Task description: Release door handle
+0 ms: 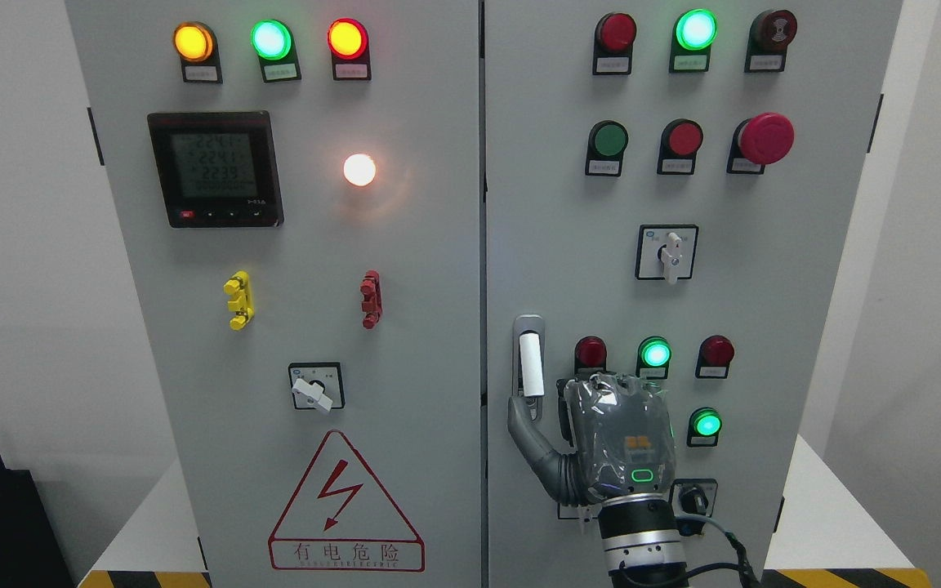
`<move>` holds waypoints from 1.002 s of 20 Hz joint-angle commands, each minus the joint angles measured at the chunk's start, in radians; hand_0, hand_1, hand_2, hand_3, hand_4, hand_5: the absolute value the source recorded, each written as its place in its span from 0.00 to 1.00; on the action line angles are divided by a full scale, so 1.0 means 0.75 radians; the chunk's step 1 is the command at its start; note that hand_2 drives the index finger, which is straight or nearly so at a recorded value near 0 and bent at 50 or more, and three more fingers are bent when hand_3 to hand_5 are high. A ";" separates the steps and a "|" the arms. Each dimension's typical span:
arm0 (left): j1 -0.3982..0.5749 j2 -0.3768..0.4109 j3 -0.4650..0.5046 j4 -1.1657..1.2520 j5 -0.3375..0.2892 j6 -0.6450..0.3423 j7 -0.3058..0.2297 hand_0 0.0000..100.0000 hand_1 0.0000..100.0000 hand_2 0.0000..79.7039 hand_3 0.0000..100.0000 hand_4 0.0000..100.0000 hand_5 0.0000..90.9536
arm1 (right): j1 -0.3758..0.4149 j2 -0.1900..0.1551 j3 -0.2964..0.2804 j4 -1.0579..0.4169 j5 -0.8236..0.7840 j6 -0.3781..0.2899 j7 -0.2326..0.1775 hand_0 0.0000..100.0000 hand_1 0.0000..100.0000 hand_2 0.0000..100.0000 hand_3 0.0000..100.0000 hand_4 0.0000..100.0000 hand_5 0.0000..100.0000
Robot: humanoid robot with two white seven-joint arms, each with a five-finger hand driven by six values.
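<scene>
Presently we record a grey electrical cabinet [438, 343] with two doors, seen head-on. On the right door, close to the centre seam, we list the door handle [529, 359]: a grey recessed plate with a white upright grip, standing vertical. Our right hand [601, 441] comes up from the bottom edge, right of the middle, its back turned toward the camera and wrapped in clear film, a green light glowing near the wrist. Its thumb [524, 412] stretches up and left so the tip sits at the lower end of the white grip, touching or nearly so; we cannot tell which. The other fingers lie behind the palm against the door, and we cannot tell whether they are curled or spread; nothing shows them closed around the handle. The left hand does not appear. Also on the right door we note a red mushroom button [764, 137], a white rotary switch [670, 255] and lit green lamps. On the left door we enter a digital meter [216, 168], a glowing white lamp [359, 169], yellow [238, 300] and red clips [370, 299], and a red warning triangle [345, 506].
</scene>
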 commanded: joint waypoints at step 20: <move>0.000 0.000 0.014 0.022 0.000 0.001 0.000 0.12 0.39 0.00 0.00 0.00 0.00 | -0.018 0.001 -0.005 0.025 0.000 0.015 -0.002 0.37 0.06 0.96 1.00 0.93 0.95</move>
